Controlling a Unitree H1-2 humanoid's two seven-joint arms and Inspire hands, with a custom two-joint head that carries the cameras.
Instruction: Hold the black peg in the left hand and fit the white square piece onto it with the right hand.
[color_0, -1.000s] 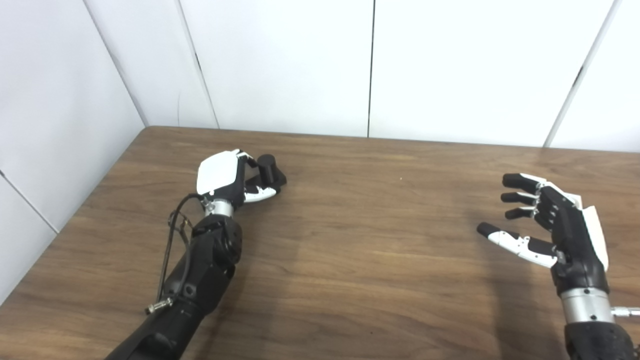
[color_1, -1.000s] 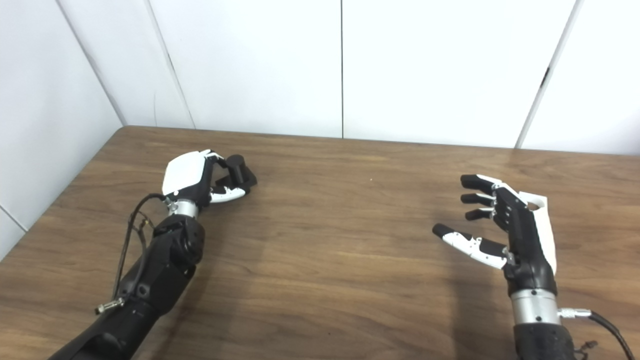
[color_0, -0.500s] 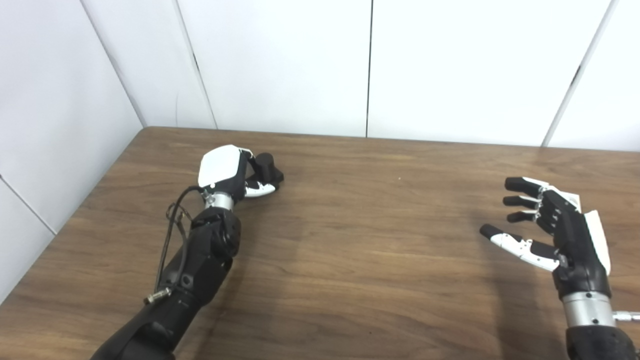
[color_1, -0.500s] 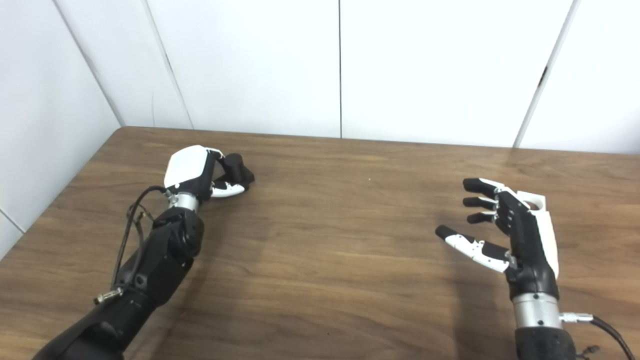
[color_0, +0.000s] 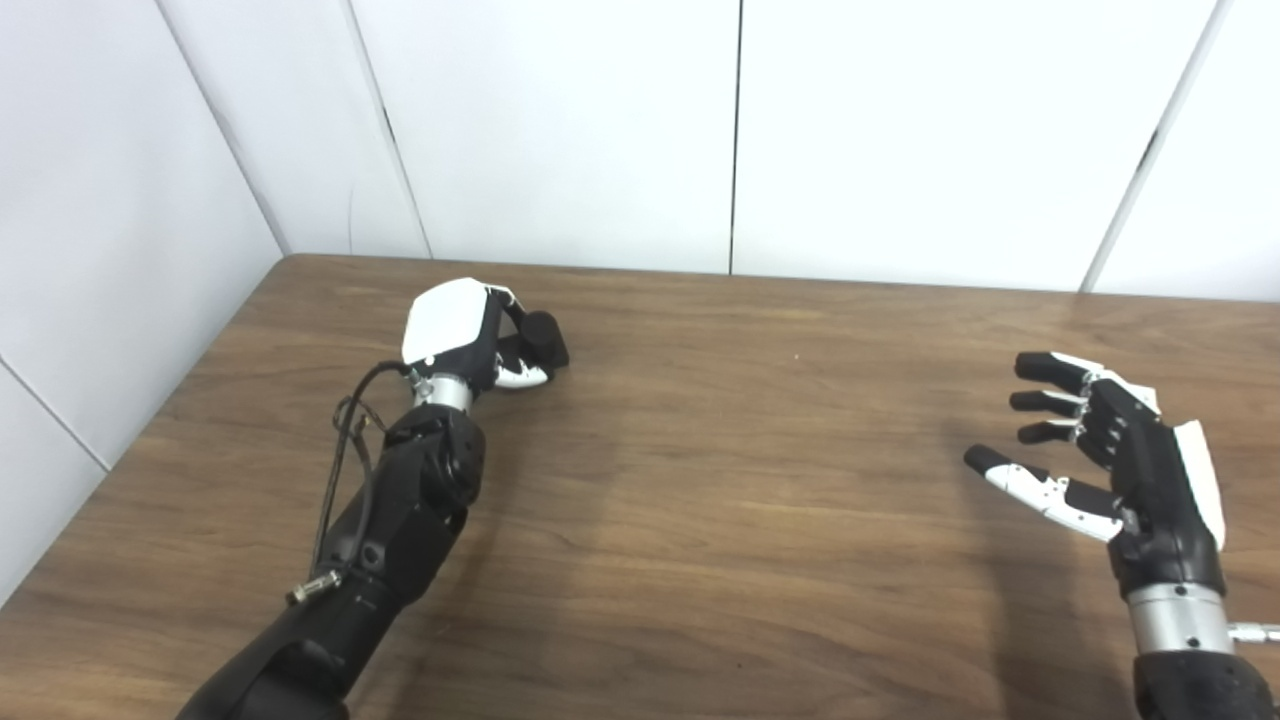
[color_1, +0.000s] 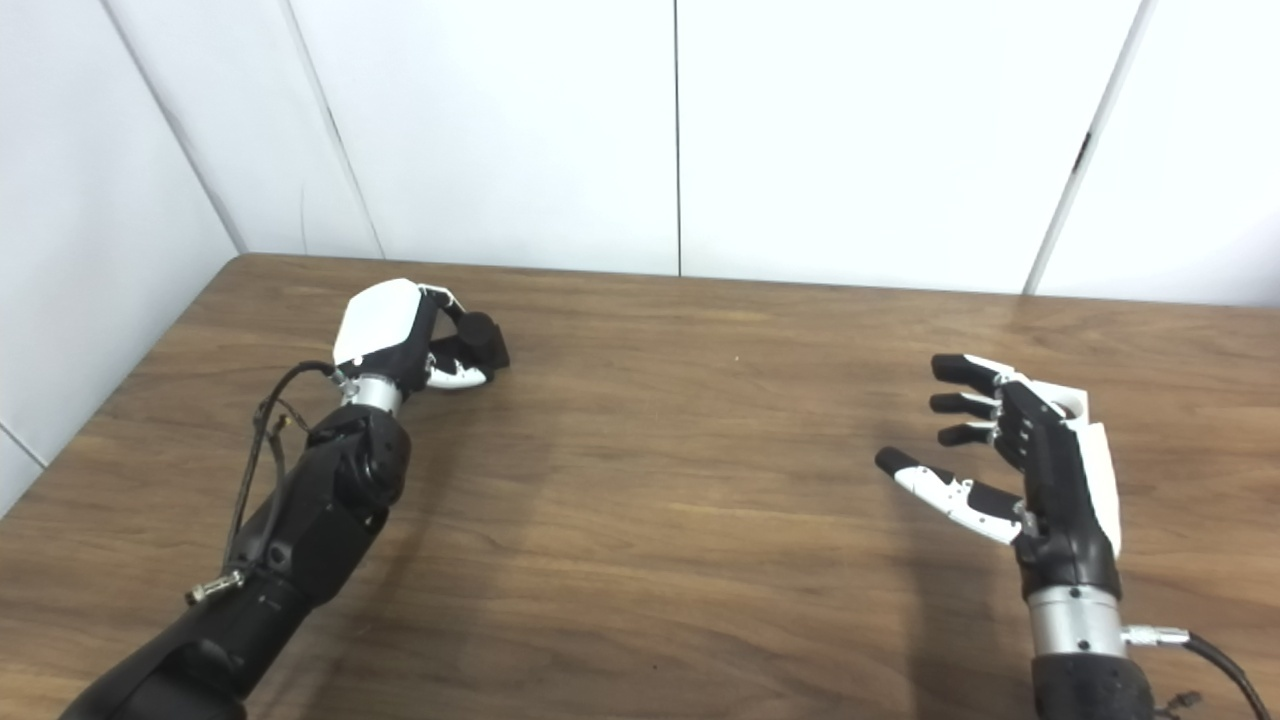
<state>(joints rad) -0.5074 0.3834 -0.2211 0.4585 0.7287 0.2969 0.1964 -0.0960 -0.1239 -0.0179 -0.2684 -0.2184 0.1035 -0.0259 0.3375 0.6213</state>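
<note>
My left hand (color_0: 455, 335) sits near the far left corner of the tabletop (color_0: 720, 480), its fingers curled around the black peg (color_0: 540, 338). The peg pokes out toward the middle of the table, low over the wood; I cannot tell whether it touches the surface. My right hand (color_1: 1030, 470) hovers near the right edge, spread and holding nothing, palm turned inward. The white square piece (color_1: 1062, 398) lies just behind it, mostly hidden by the hand in both views; only a white corner with a round hole shows.

What worries me: the peg is tilted rather than upright, so it may be hard to thread the piece on, and a light hold could let the peg twist when the piece pushes against it. My right hand also blocks my sight of the piece, so I may close on its edge badly or knock it toward the right edge.

Compared with a second ago, my left hand has moved a little farther toward the back edge and the peg has tilted from nearly upright. My right hand has barely shifted and remains spread.
</note>
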